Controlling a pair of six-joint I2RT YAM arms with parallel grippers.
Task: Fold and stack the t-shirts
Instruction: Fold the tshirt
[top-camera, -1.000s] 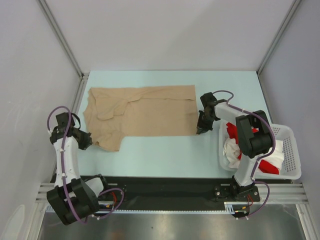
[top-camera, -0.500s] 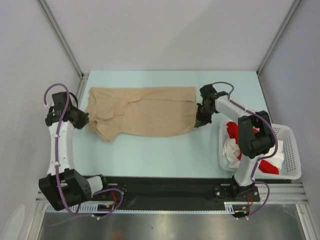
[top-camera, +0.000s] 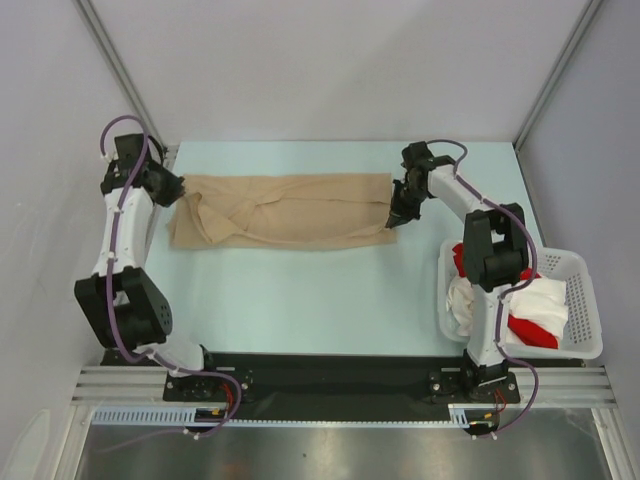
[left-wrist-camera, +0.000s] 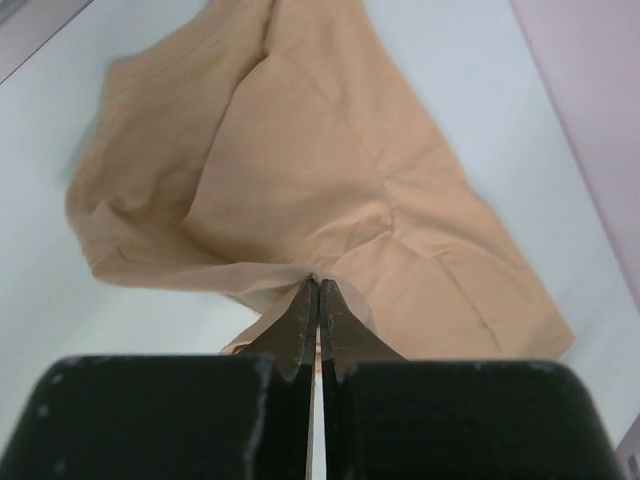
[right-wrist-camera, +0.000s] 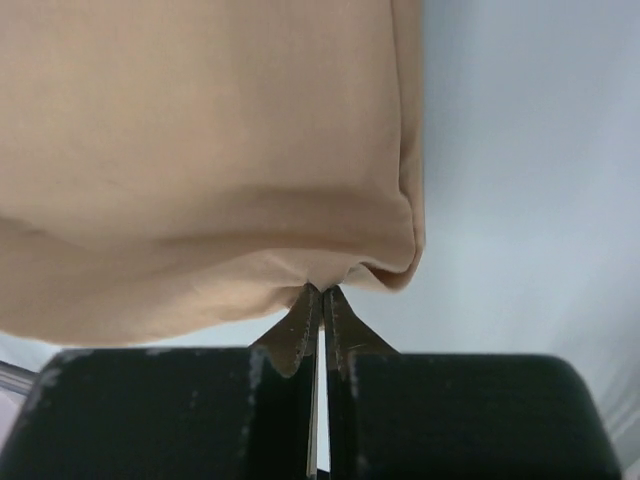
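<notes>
Tension is the point: my left pincer (left-wrist-camera: 318, 285) and right pincer (right-wrist-camera: 322, 290) are each clamped on opposite ends of the beige t-shirt (top-camera: 290, 210), so the fold lies straight, I judge.

One t-shirt (top-camera: 285, 210) left of basket (top-camera: 590, 300)

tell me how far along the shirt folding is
Nothing is finished or stacked. In hand: the tan shirt, doubled into a strip, its ends pinched by the left fingers and right fingers. Left: finishing that fold, then the red shirt and white shirt in the basket.
</notes>
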